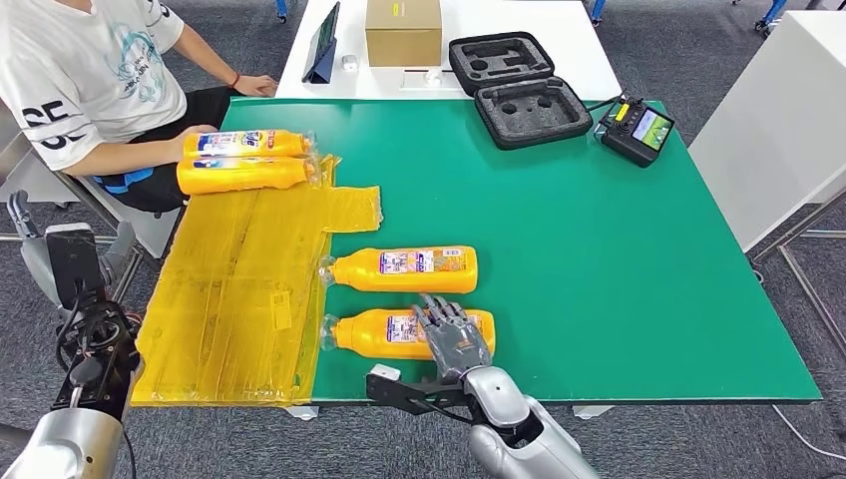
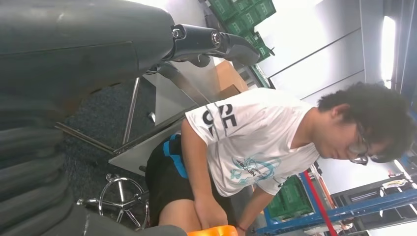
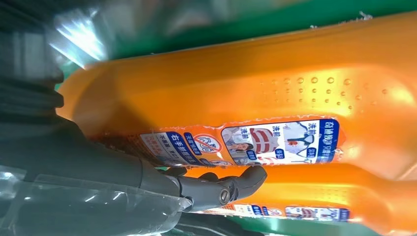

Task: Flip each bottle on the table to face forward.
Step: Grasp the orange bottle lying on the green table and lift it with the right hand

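The orange bottles (image 1: pixel 404 269) are glossy plastic, shrink-wrapped in clear crinkled film, with printed paper-like labels (image 3: pixel 275 142) and a patch of raised dots moulded into the side. They lie on a matt green table cover (image 1: pixel 619 259), beside a wrinkled, shiny yellow plastic sheet (image 1: pixel 239 299). The right hand (image 1: pixel 454 339) is dull grey plastic with metal pins, its arm smooth silver.

Green table (image 1: pixel 619 289): four orange bottles (image 1: pixel 404 268) (lying), yellow sheet (image 1: pixel 239 289).

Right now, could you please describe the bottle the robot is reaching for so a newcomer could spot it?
On the green table, two orange bottles lie side by side near the front edge. It is the nearer bottle, the one with the right hand resting on it.
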Controlling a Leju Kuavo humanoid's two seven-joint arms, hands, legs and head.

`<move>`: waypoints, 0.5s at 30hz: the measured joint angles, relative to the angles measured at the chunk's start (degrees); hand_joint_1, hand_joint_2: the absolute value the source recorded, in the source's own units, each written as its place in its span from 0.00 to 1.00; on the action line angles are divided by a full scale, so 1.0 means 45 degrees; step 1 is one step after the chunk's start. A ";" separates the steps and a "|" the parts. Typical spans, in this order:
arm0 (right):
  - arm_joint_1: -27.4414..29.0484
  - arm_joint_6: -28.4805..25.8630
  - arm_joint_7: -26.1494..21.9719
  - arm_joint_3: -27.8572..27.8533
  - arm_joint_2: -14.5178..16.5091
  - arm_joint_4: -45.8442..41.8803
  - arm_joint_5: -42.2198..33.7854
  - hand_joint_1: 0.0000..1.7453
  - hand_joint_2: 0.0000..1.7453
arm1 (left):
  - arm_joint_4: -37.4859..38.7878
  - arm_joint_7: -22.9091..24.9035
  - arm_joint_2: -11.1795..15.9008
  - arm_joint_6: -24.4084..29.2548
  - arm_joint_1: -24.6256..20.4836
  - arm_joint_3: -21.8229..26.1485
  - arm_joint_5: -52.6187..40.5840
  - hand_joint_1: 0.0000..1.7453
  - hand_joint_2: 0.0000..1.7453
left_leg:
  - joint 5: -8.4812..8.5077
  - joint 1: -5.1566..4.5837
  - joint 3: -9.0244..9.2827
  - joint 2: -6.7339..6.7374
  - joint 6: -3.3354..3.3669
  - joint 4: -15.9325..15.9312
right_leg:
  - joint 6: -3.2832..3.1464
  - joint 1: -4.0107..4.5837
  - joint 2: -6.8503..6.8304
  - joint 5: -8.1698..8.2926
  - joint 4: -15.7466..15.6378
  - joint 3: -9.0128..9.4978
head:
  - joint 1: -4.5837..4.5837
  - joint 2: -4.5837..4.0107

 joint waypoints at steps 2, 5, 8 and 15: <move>-0.0051 0.0007 -0.0121 -0.0102 0.0000 0.0055 -0.0160 1.00 1.00 | 0.0000 0.0000 0.0000 0.0000 0.0062 0.0000 0.0058 0.00 1.00 | 0.0000 0.0000 0.0001 0.0000 0.0000 0.0000 | 0.0000 0.0000 0.0001 0.0000 0.0000 0.0001 | 0.0000 0.0000; -0.0122 0.0001 -0.0329 -0.0206 0.0004 0.0112 -0.0342 1.00 1.00 | 0.0000 0.0000 -0.0002 0.0000 0.0177 0.0000 0.0108 0.00 1.00 | 0.0000 0.0000 0.0004 0.0001 0.0000 0.0000 | 0.0000 0.0000 0.0002 0.0000 0.0000 0.0002 | 0.0000 0.0000; -0.0180 0.0010 -0.0576 -0.0322 0.0021 0.0142 -0.0585 1.00 1.00 | 0.0000 0.0000 -0.0006 -0.0011 0.0232 -0.0002 0.0186 0.00 1.00 | 0.0000 0.0000 0.0005 0.0000 0.0000 0.0001 | 0.0000 0.0000 0.0001 0.0000 0.0000 0.0004 | 0.0001 0.0000; -0.0524 0.0407 -0.1475 -0.0469 0.0060 0.0295 -0.1611 1.00 1.00 | 0.0002 0.0000 -0.0064 -0.0143 0.0243 -0.0097 0.0402 0.00 1.00 | -0.0001 0.0003 0.0009 0.0016 -0.0001 0.0000 | 0.0000 0.0003 0.0009 0.0001 0.0000 0.0003 | 0.0002 0.0000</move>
